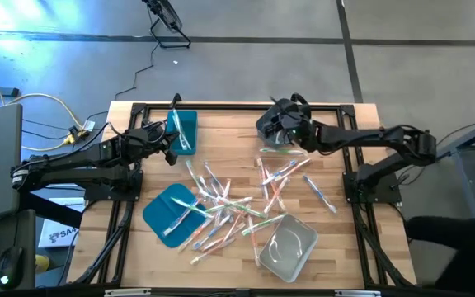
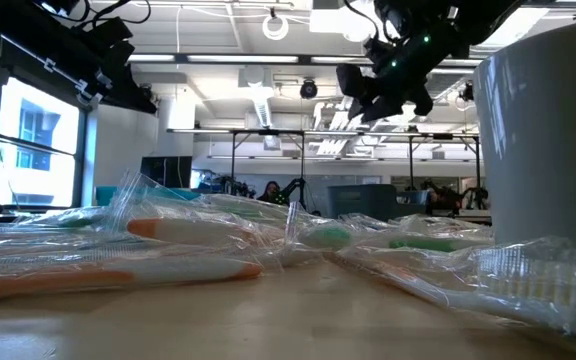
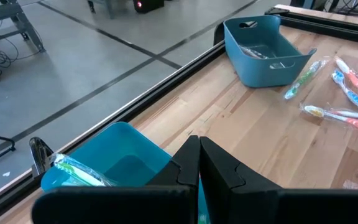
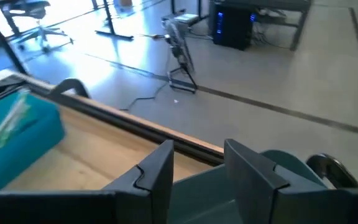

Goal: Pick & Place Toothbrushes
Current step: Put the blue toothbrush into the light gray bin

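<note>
Wooden worktop: toothbrushes heaped centrally, bare margins around them. Left gripper, jaws shut and empty, over a teal bin. Right gripper, jaws parted and empty, over the grey bin; the left wrist view shows its inside.

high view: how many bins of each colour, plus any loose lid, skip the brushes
teal bin: 2
grey bin: 1
light grey bin: 1
loose lid: 0
total: 4
</note>
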You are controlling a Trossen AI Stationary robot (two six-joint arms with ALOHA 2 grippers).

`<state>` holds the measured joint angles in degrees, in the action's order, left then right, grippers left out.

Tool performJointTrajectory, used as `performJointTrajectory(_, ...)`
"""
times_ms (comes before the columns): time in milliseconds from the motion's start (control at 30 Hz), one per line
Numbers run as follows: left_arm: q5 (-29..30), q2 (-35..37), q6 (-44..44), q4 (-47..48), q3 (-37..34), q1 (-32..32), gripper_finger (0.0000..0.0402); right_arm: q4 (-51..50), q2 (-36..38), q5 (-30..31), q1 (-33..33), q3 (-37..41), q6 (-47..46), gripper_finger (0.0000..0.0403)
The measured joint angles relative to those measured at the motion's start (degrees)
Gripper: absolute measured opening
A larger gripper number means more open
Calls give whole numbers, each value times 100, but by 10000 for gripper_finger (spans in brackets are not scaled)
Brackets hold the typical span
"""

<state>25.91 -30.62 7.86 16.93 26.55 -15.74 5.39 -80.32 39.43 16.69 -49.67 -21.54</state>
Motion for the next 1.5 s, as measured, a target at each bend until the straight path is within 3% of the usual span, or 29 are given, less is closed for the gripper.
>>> performJointTrajectory(333, 0, -1, 0, 37, 0, -1, 6, -5, 7, -982, -570, 0, 686, 134)
performJointTrajectory(733, 0, -1, 0, 168, 0, -1, 6, -7, 5, -1001, -1080, 0, 1143, 134)
performJointTrajectory(1500, 0, -1, 0, 170, 0, 1, 6, -9, 0, -1000, -1082, 0, 1134, 134)
